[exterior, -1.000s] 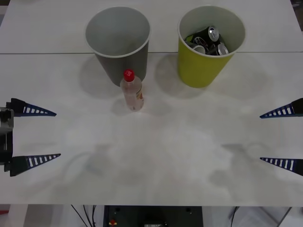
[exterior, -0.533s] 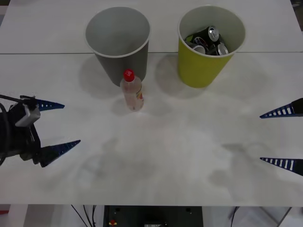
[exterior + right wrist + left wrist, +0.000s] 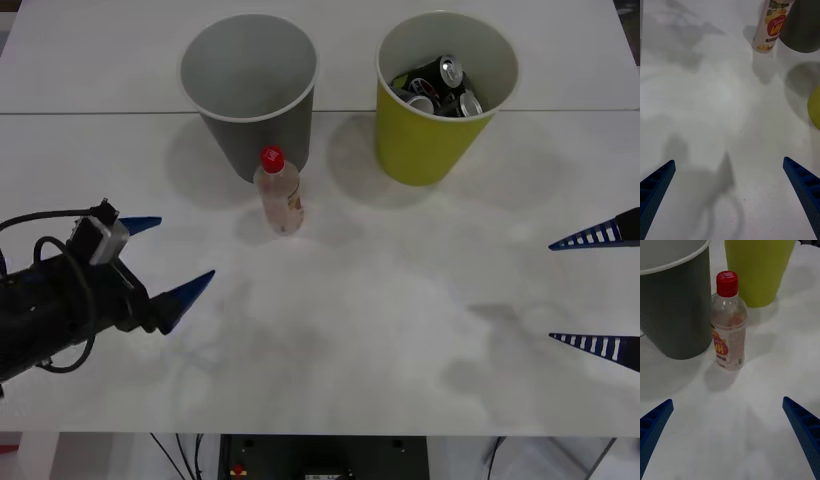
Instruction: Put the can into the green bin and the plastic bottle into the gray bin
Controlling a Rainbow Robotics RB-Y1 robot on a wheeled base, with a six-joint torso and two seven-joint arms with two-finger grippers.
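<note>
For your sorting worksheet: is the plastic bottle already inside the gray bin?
No, the plastic bottle stands upright on the table just in front of the gray bin.

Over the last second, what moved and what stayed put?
The left gripper swung in from the table's left edge toward the plastic bottle, fingers open, holding nothing. The right gripper stayed open at the right edge. The bottle, the gray bin and the green bin with its cans did not move.

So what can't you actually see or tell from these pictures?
- How many cans lie in the green bin: front view, its wall hides the lower ones.
- The gray bin bottom: front view, too dim to check.
- The plastic bottle cap: right wrist view, cut off by the edge.
</note>
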